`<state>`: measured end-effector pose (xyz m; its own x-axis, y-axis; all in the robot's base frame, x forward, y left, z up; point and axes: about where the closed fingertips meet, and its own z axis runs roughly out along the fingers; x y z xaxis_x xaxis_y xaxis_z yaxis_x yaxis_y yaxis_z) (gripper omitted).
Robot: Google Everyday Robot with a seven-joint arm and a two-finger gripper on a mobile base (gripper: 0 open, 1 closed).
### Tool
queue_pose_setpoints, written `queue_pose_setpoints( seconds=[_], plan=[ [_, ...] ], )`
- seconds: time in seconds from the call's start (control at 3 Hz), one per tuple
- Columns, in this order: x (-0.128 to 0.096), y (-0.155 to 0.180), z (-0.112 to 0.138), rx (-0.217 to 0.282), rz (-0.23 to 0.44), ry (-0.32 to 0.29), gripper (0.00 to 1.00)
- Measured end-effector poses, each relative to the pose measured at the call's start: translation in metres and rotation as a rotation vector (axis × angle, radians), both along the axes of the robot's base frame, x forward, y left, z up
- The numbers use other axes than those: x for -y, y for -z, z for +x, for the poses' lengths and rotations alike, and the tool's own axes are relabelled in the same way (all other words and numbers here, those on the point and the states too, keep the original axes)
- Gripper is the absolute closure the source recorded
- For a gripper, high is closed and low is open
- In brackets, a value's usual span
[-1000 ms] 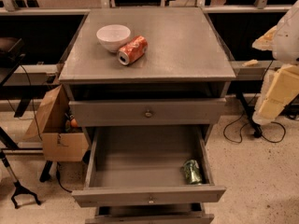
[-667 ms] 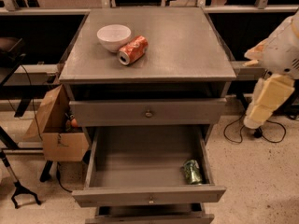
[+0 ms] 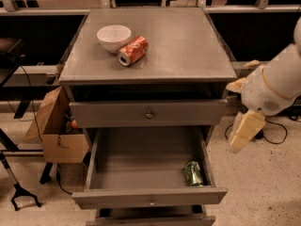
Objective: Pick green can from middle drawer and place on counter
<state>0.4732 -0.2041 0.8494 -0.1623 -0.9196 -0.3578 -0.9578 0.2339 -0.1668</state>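
1. Hand (image 3: 245,130): pale, hanging from the white arm at the right edge, beside the cabinet and apart from it. The arm is cut off by the frame. The hand is open; nothing shows in its hold.
2. Green can (image 3: 192,173): in the front right corner of the middle drawer (image 3: 117,197). Its label is unreadable and its pose is hard to make out.
3. Middle drawer: grey, pulled out, with a small knob on the front.
4. Lowest drawer (image 3: 150,219): cut off by the bottom edge.
5. Top drawer (image 3: 188,113): shut, with a round knob.
6. Bench (image 3: 188,46): flat grey cabinet top. It carries a white bowl (image 3: 114,37) and, just beside it, an orange can (image 3: 133,50) on its side.
7. Cardboard box (image 3: 56,131): on the floor to the left of the cabinet, near a black stand foot (image 3: 21,194). A cable (image 3: 277,133) lies to the right.
8. Floor (image 3: 263,187): pale and speckled.
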Motion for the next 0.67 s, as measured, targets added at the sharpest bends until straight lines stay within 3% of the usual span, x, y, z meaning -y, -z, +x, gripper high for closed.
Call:
queue_pose_setpoints(
  seconds=[0.33, 0.67],
  plan=[
    [-0.009, 0.075, 0.01, 0.005, 0.065, -0.022, 0.0],
    [-0.022, 0.14, 0.042, 0.034, 0.111, -0.069, 0.0]
  ],
)
